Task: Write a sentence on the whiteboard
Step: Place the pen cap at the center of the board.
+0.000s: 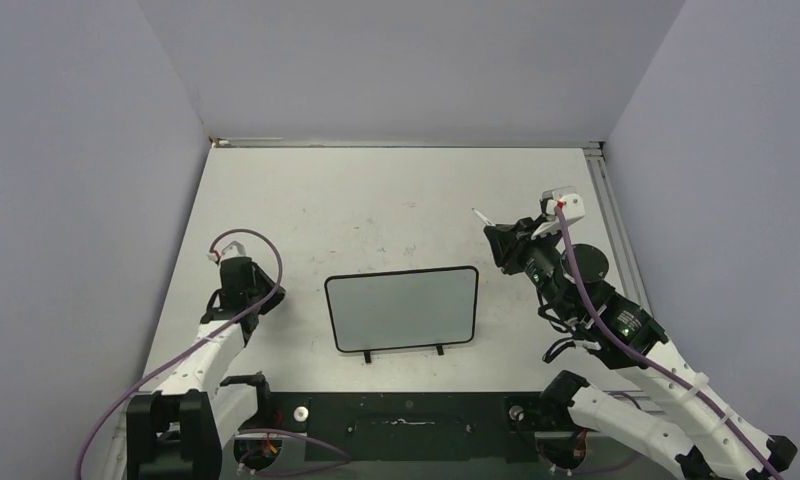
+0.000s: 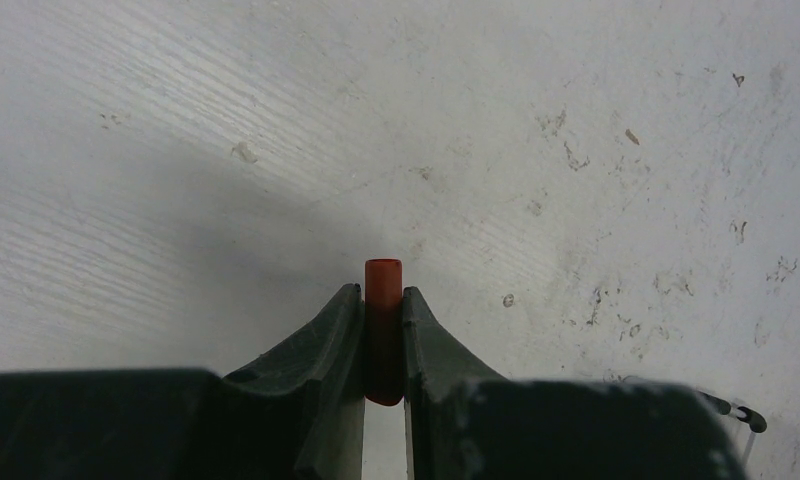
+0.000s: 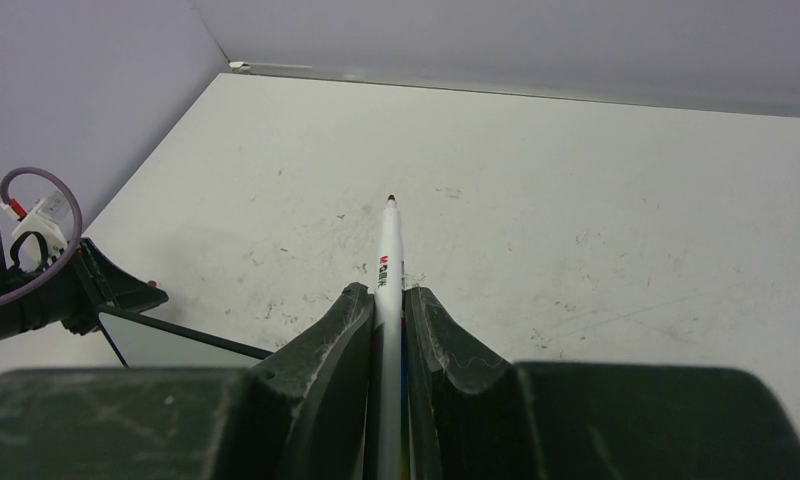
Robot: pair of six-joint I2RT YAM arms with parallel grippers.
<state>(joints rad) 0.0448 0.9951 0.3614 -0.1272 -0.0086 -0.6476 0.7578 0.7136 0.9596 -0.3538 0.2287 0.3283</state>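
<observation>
Blank whiteboard (image 1: 403, 308) stands on the bench (image 1: 376, 195) between both arms. Left gripper (image 2: 383, 298) pinches a red marker cap (image 2: 383, 273). Right gripper (image 3: 382, 297), well to the board's right, clamps an uncapped white marker (image 3: 387, 240).

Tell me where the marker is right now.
The marker is clamped in the right tool, on the right side of the top view, just beyond the far right corner of the whiteboard.
</observation>
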